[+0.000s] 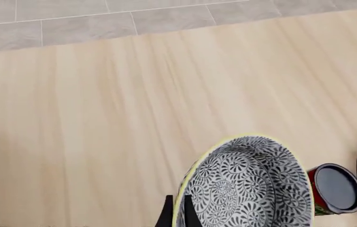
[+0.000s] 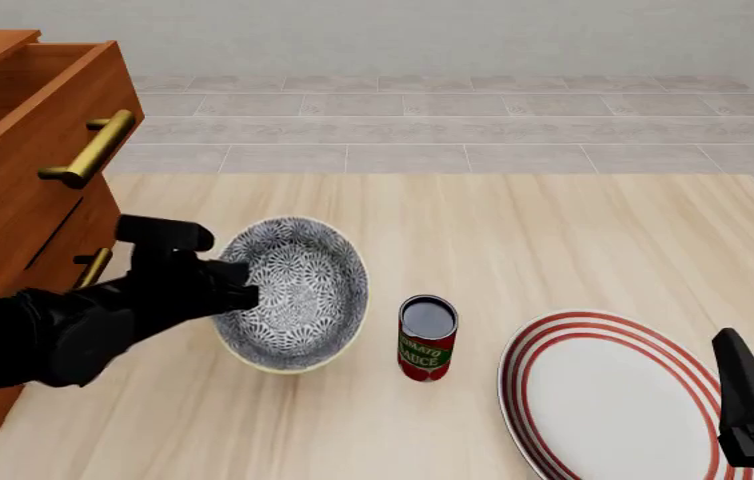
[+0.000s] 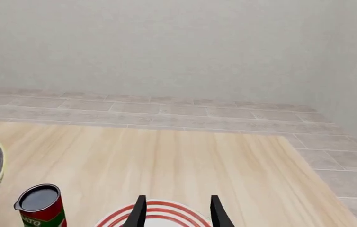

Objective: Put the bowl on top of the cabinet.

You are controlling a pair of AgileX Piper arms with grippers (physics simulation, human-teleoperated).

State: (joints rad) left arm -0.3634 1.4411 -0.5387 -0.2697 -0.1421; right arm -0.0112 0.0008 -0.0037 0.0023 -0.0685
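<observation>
- Grey-blue and white flowers cover the bowl (image 2: 294,293), and its thin rim is yellow-green; in the front view we see it tilted, with the opening turned toward the camera.
- Our left gripper (image 2: 237,290) is clamped on the left rim of the bowl; in the left wrist view one dark finger (image 1: 165,215) is outside the wall and the other is inside.
- We cannot tell from the pictures if the bottom of the bowl touches the light wooden tabletop (image 2: 577,240) or is just above it.
- The reddish-brown wooden cabinet (image 2: 10,170) stands at the left side, just beside the bowl, and its upper drawer with a brass bar handle (image 2: 88,150) is pulled out.
- A red sauce can (image 2: 427,337) with a dark top stands upright just to the right of the bowl, not touching it.
- A flat white plate with red rings (image 2: 611,400) lies on the tabletop further right.
- Our right gripper (image 3: 175,210) has its fingers apart and holds nothing; it hangs over the near edge of the plate.
</observation>
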